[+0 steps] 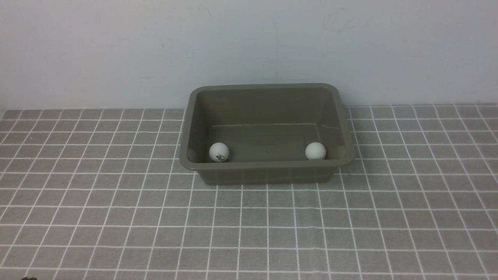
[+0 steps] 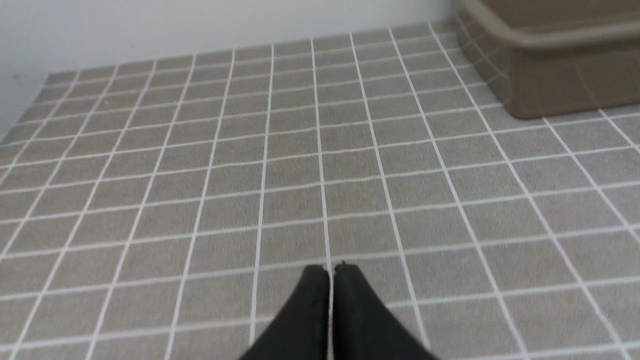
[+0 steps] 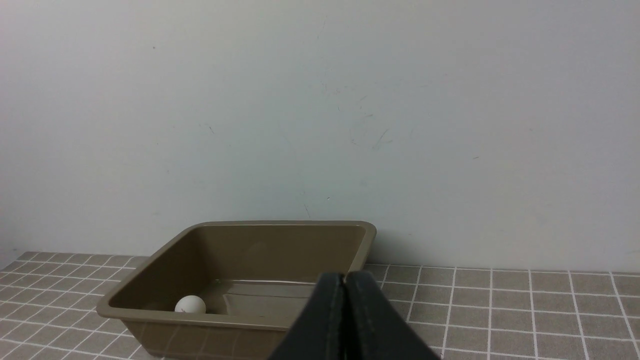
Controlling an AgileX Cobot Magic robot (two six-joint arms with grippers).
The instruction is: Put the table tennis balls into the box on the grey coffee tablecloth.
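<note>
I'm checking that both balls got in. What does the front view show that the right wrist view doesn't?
Only front: the right ball in the box, so both balls are seen inside. Only right wrist: the shut right hand, which likely hides that ball. Both: the box, the left ball, the cloth and the wall.
</note>
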